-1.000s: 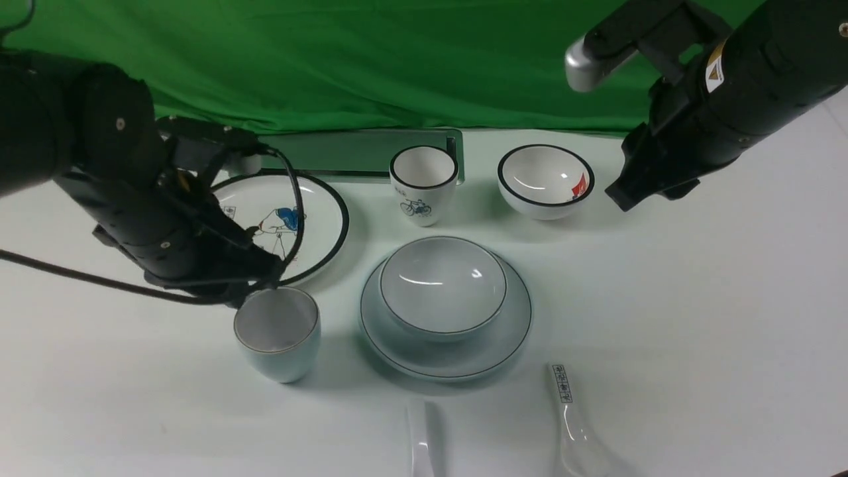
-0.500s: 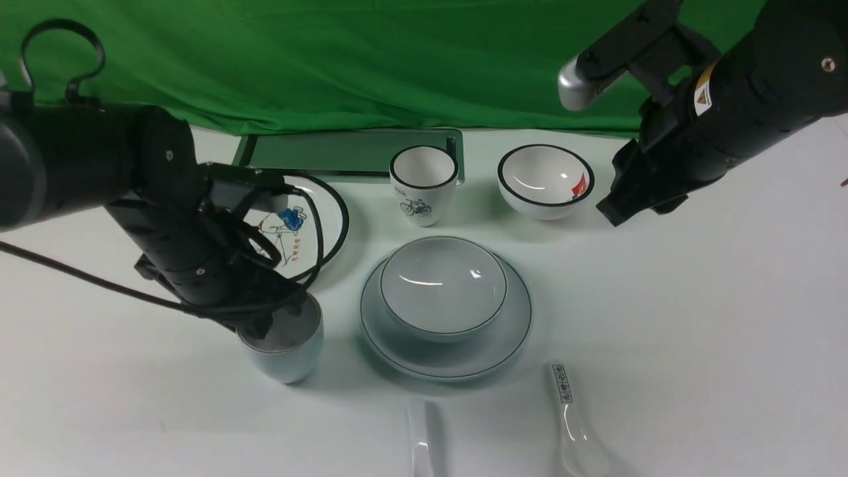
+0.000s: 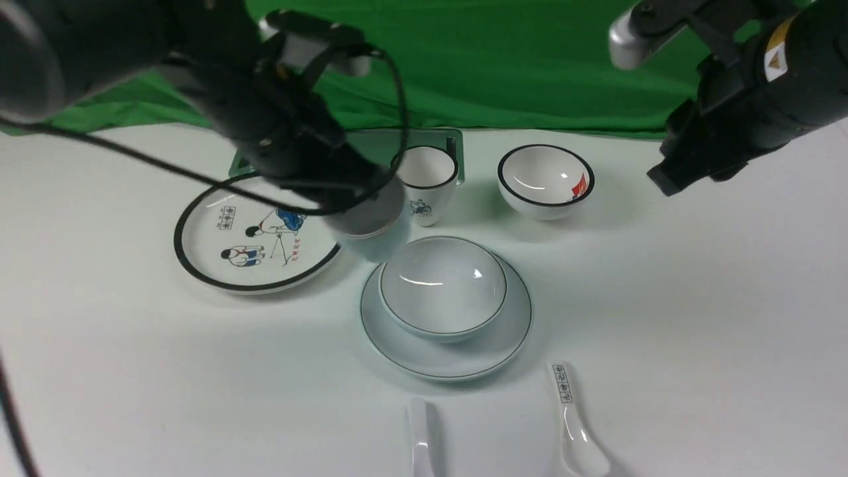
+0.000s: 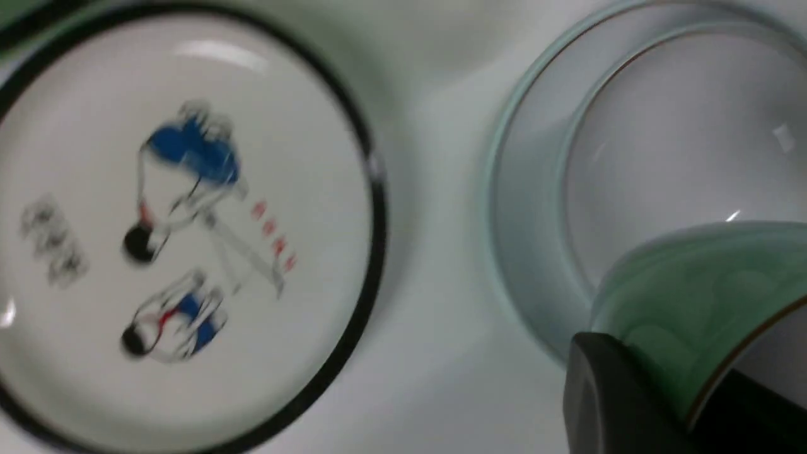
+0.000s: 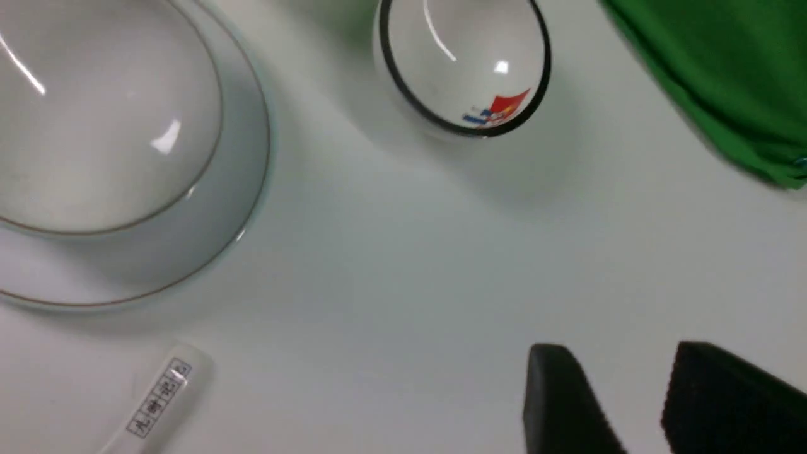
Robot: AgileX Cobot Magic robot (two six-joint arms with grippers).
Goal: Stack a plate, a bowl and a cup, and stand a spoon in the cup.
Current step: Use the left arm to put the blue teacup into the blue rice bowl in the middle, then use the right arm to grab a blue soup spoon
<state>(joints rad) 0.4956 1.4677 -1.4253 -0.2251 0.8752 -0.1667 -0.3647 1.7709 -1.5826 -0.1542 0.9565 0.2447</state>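
The cup [image 3: 372, 232] is held by the left gripper [image 3: 354, 204], one finger being set inside the rim and one outside on the wall, as is seen in the left wrist view, where the cup [image 4: 687, 284] is pinched between the dark fingers [image 4: 605, 391]. The cup is carried above the table [image 3: 695, 318], blurred, between the cartoon plate [image 3: 199, 262] and the bowl [image 3: 442, 285], just beside the bowl's far left edge; in the left wrist view it is seen in front of the rims of the bowl and the plate. The bowl is seated in the middle of the plate [image 3: 510, 331], and both are placed at the centre of the table. The spoon [image 3: 419, 444] is laid flat at the near edge of the table, in front of the plate and apart from it, and only part of it is in view. A second spoon with black characters on its handle [image 3: 568, 404] is laid to its right. The bicycle cup [image 3: 427, 173] and the black-rimmed bowl [image 3: 544, 175] are set behind the plate, before the green cloth [image 3: 464, 59]. The right gripper [image 3: 662, 182] is held high over the right side of the table; its fingers [image 5: 561, 403] are parted and nothing is held between them.
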